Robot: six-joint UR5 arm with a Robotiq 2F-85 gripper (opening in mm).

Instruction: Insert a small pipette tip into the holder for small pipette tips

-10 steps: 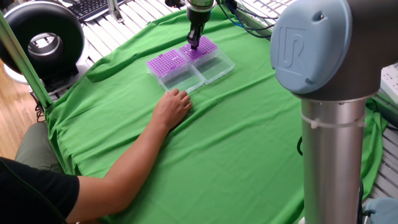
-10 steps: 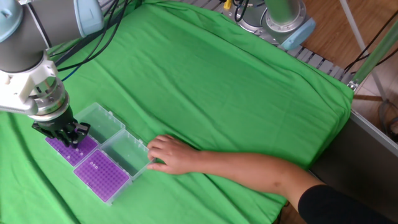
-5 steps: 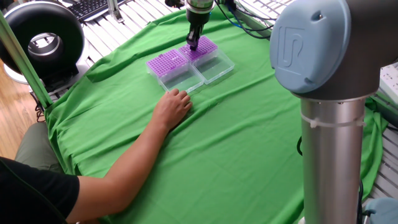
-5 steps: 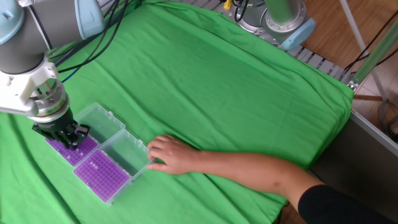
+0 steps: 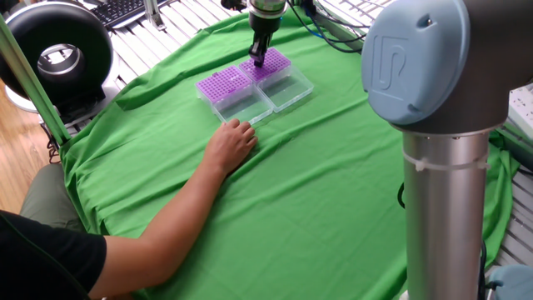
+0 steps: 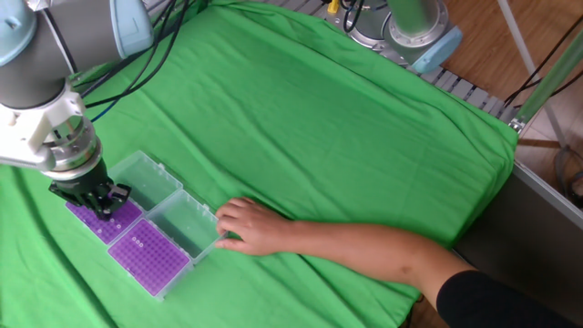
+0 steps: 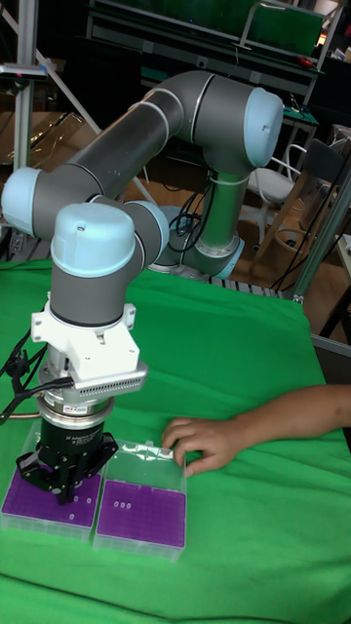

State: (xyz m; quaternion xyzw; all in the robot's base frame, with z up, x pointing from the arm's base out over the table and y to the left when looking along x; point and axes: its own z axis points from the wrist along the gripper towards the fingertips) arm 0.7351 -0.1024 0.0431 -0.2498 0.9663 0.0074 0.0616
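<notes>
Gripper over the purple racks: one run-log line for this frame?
phase: insertion | gripper: low over far purple rack, jaw state unclear | tip: not visible | person's hand: on cloth touching clear lid of near purple rack

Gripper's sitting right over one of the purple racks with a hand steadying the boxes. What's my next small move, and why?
Probably close the fingers, then a slow, straight lift. The gripper sits low over the far purple rack, the one farther from the person's hand holding the near box's corner. Whether a tip is in the jaws, or already seated, is too small to tell, so ease up without sideways motion and check before opening.
</notes>
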